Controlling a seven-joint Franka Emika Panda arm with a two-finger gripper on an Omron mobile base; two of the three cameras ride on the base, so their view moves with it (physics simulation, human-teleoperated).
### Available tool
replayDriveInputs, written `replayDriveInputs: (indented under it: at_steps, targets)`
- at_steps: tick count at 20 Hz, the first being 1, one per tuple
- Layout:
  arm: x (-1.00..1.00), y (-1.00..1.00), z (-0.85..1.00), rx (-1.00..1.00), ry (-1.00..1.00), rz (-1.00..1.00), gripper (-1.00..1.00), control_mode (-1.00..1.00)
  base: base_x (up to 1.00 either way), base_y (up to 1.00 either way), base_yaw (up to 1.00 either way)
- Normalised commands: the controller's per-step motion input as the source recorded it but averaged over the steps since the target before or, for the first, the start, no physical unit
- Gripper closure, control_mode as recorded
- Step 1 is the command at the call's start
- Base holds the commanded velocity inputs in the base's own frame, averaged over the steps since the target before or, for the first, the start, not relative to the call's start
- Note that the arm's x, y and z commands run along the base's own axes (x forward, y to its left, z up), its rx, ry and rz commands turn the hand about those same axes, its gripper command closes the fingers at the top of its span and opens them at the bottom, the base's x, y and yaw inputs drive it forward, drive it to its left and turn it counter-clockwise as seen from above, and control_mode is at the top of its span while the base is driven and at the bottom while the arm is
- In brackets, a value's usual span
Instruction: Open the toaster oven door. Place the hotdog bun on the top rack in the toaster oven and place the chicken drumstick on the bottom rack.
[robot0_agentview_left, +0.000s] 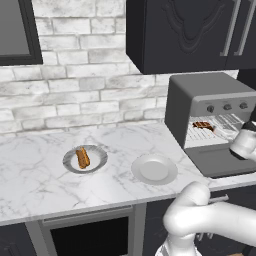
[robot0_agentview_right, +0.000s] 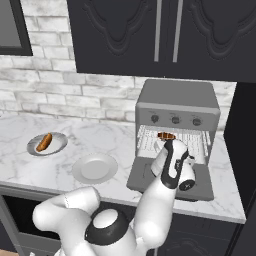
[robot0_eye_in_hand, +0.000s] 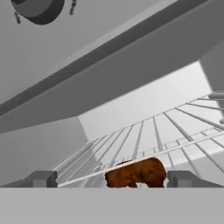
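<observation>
With the toaster oven door (robot0_agentview_right: 172, 182) folded flat, we have the claw (robot0_eye_in_hand: 112, 179) spread wide and empty just at the mouth of the toaster oven (robot0_agentview_left: 210, 107), fingertips (robot0_eye_in_hand: 41, 178) either side of the chicken drumstick (robot0_eye_in_hand: 136, 172), which lies on a wire rack (robot0_eye_in_hand: 175, 131) inside; which rack, we can't tell. The hotdog bun (robot0_agentview_left: 82, 157) sits in a shallow bowl (robot0_agentview_left: 97, 152) on the tabletop (robot0_agentview_left: 40, 170), well apart, beside a bare plate (robot0_agentview_left: 154, 169). We'd guess the bun comes next.

The arm (robot0_agentview_right: 150, 210) bends up from the base and reaches forward, wrist tilted upward. Its claw (robot0_eye_in_hand: 111, 178) stands wide open, both fingertips (robot0_eye_in_hand: 41, 178) spread far apart, holding nothing.
</observation>
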Motion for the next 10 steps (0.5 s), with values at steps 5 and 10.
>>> replayDriveInputs:
  at_steps: [5,10]
  targets:
    - [0.24,0.00,0.00,0.01,0.00,-0.07,-1.00,-1.00,0.00,0.00,0.00]
    - [0.13,0.00,0.00,0.00,0.00,0.00,-1.00,-1.00,0.00,0.00,0.00]
